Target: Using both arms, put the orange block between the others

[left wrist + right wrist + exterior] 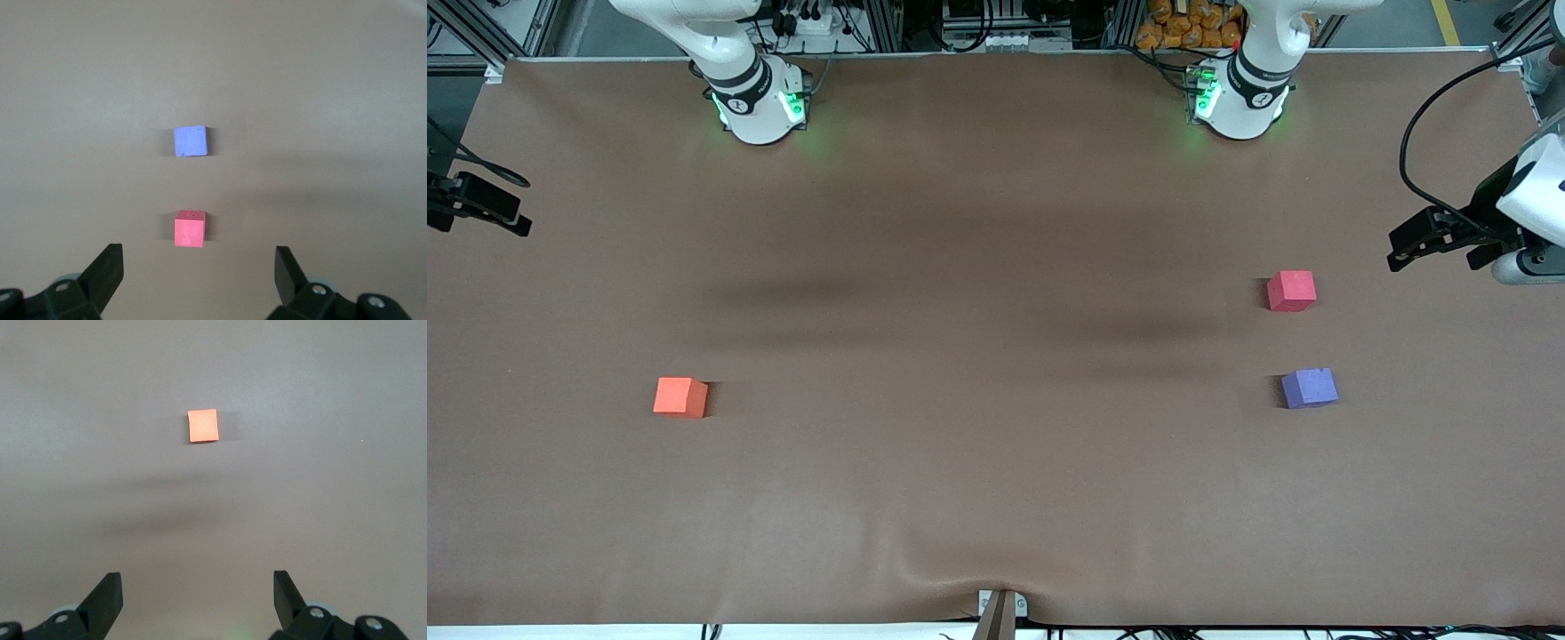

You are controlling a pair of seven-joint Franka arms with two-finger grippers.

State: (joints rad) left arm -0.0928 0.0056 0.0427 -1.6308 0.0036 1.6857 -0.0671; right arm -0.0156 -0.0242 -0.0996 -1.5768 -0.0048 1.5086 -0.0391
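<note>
The orange block (680, 396) (203, 425) lies alone on the brown table toward the right arm's end. Toward the left arm's end sit the others: a red-pink cube (1291, 291) (190, 229) and, nearer the front camera, a purple-blue cube (1309, 388) (191, 141), about two cube widths apart. My left gripper (1405, 249) (198, 252) hangs high over the left arm's end of the table, open and empty. My right gripper (511, 218) (197, 577) hangs high over the right arm's end, open and empty.
Both arm bases (760, 107) (1238, 102) glow green along the table edge farthest from the front camera. A brown cloth (996, 356) covers the table and wrinkles by a small clamp (1000, 612) at the edge nearest the front camera.
</note>
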